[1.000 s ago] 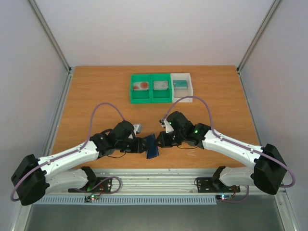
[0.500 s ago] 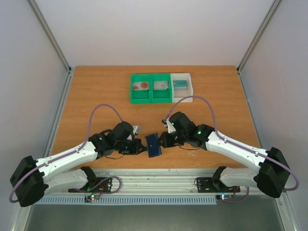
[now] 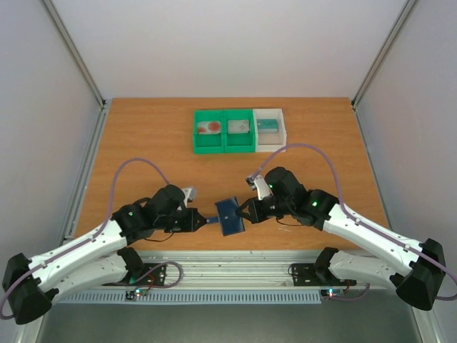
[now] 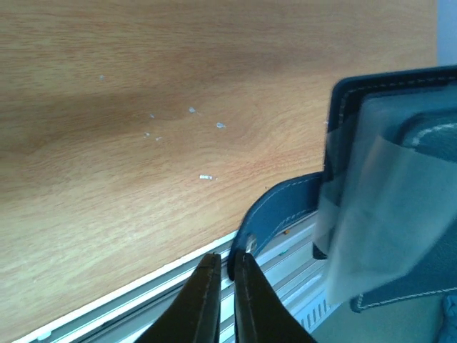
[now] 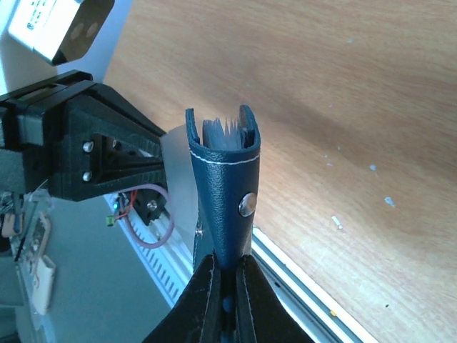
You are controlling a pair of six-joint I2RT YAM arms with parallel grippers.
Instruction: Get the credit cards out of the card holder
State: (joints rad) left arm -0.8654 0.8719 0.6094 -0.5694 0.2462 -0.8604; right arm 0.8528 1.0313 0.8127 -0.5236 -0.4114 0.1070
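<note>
The dark blue card holder [image 3: 230, 214] hangs above the table's front edge between both grippers. My right gripper [image 3: 246, 211] is shut on its folded spine [image 5: 223, 179], and thin sleeve edges [image 5: 225, 131] show in its open top. My left gripper [image 4: 223, 271] is shut on the tip of its snap strap [image 4: 275, 207]. A clear plastic sleeve [image 4: 378, 207] hangs out of the holder [image 4: 389, 89]. A pale credit card with a red blotch [image 3: 209, 128] lies in the green bin, and a teal card [image 3: 268, 125] in the white bin.
The green two-part bin [image 3: 224, 147] and the white bin [image 3: 283, 133] stand at the back of the wooden table [image 3: 143, 143]. A grey card [image 3: 238, 126] lies in the green bin's right part. The metal rail [image 4: 128, 307] runs under the grippers.
My left gripper has closed on the strap and drawn back to the left. The holder has shifted right and spread wider, showing more of its face. The right gripper kept its grip.
</note>
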